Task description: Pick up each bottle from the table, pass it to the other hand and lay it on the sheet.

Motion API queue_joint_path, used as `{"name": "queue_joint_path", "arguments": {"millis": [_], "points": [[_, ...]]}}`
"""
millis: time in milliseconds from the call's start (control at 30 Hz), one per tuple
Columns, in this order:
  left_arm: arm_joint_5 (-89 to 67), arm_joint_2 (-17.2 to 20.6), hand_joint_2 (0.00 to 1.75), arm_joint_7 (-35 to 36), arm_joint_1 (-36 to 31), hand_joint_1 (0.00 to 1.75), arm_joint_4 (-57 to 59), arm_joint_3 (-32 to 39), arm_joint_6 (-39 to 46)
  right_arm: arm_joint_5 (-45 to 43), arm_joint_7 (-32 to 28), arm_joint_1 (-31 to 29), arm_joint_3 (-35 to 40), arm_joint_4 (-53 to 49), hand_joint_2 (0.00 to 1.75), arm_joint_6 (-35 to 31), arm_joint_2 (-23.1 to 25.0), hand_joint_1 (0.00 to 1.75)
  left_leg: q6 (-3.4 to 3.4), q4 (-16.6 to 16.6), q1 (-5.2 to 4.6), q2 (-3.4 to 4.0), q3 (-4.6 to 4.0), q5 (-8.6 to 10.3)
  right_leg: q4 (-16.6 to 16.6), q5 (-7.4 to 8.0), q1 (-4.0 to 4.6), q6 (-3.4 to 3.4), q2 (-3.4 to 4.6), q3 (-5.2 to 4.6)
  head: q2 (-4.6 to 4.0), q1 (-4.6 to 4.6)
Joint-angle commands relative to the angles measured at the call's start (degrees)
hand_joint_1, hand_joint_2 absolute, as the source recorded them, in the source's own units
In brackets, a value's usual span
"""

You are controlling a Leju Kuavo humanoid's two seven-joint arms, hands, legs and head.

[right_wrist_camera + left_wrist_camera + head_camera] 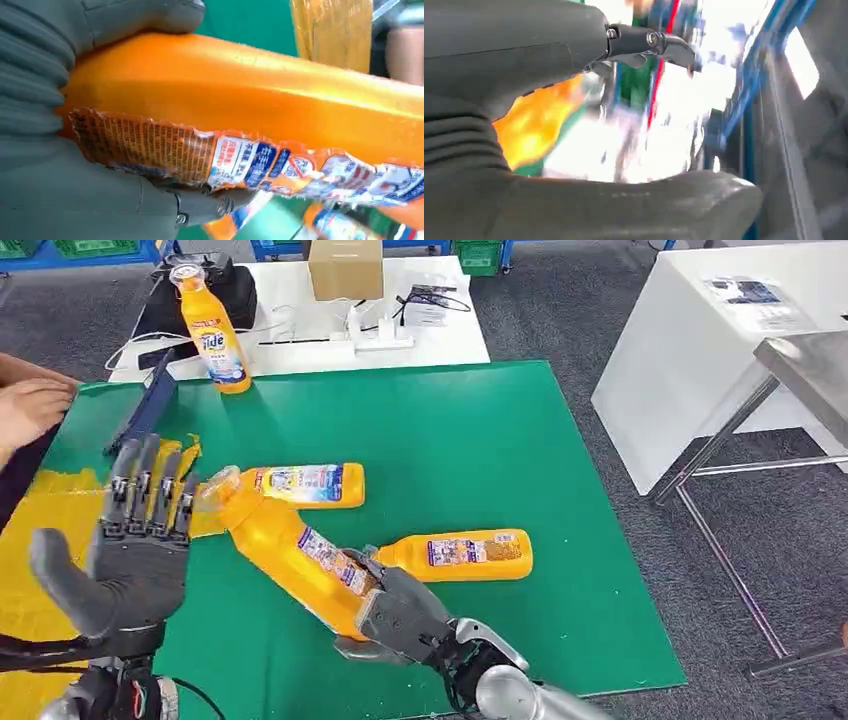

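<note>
A: What sits left of the green mat (480, 440)?
B: A yellow sheet (40, 540) overlapping the mat's left edge, with a person's hand (30, 405) above it. The left hand (135, 530) hovers over the sheet, fingers spread, holding nothing.

A: And the bottles?
B: The right hand (395, 615) grips the base of the held bottle (290, 550), cap tilted toward the left hand. Behind it on the mat lies a flat bottle (305, 484); right of the held one lies another bottle (460, 554). An upright bottle (213, 335) stands at the mat's far-left edge.
</note>
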Motion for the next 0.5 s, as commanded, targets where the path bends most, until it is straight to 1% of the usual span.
{"name": "queue_joint_path", "arguments": {"millis": [33,100,133,200,233,300,333,367,433,500], "points": [[4.27,6.07,1.75,4.60,2.84,0.00,5.45,-6.88,-4.99,5.86,-1.96,3.88,-3.14,-4.47,1.75,-1.20,-0.24,1.75,0.00,-0.02,-0.01,0.10,0.25,-0.12,-0.05,-0.11,0.02,-0.15,0.00,0.32,0.00,0.00],[3.41,6.16,1.75,4.65,3.49,0.00,4.63,-6.92,-4.72,7.97,-2.20,4.78,-3.57,-6.12,1.75,-1.98,-0.02,1.75,0.01,-0.03,-0.04,0.00,0.10,-0.03,-0.01,-0.07,-0.02,-0.09,-0.06,0.20,0.00,0.00],[3.03,6.18,1.75,4.57,3.63,0.00,4.33,-6.91,-4.64,8.52,-2.32,5.09,-3.78,-6.69,1.75,-2.18,0.04,1.75,0.00,0.01,0.00,0.08,0.18,-0.11,-0.02,-0.10,0.03,-0.14,-0.01,0.27,0.00,0.02],[2.85,6.21,1.75,4.53,3.70,0.00,4.18,-6.87,-4.62,8.88,-2.32,5.21,-3.84,-6.99,1.75,-2.30,0.08,1.75,0.01,-0.02,-0.04,0.06,0.02,-0.03,0.01,-0.04,-0.02,-0.08,0.00,0.13,0.00,0.00],[2.78,6.24,1.75,4.56,3.76,0.00,4.00,-6.72,-4.55,9.07,-2.34,5.41,-4.07,-7.42,1.75,-2.40,0.15,1.75,-0.01,0.02,-0.02,0.12,0.13,-0.10,0.02,-0.09,0.02,-0.14,0.03,0.25,0.00,0.02],[2.78,6.32,1.75,4.84,3.52,0.00,3.88,-6.89,-4.34,12.61,-1.89,8.38,-7.54,-10.65,1.75,0.75,1.16,1.75,0.00,0.04,0.00,0.13,0.13,-0.11,0.03,-0.10,0.04,-0.16,0.02,0.25,0.00,0.00],[2.70,6.31,1.75,4.84,3.55,0.00,3.74,-6.90,-4.17,13.74,-2.07,9.20,-8.44,-11.57,1.75,1.31,1.51,1.75,0.00,0.04,0.00,-0.01,0.07,-0.06,0.04,-0.10,0.03,-0.14,-0.10,0.17,0.00,0.02],[2.26,6.21,1.75,4.73,3.59,0.00,3.63,-6.80,-3.75,15.09,-2.45,9.85,-9.37,-12.06,1.75,1.80,2.07,1.75,0.00,0.02,0.00,-0.05,0.04,-0.03,0.03,-0.08,0.01,-0.11,-0.11,-0.09,0.00,0.00],[1.64,6.01,1.75,4.44,4.00,0.00,3.35,-6.51,-3.26,15.69,-4.02,9.70,-8.78,-11.74,1.75,0.05,2.27,1.75,-0.01,0.03,0.00,-0.01,0.03,-0.05,0.04,-0.10,0.02,-0.14,-0.08,-0.32,0.00,0.00],[1.48,5.87,1.75,4.24,4.40,0.00,3.21,-6.24,-3.17,16.95,-6.35,10.46,-8.38,-11.50,1.75,-3.87,2.81,1.75,-0.01,0.00,-0.01,0.10,0.08,-0.08,0.02,-0.09,0.02,-0.15,0.03,-0.29,0.00,0.00]]}}
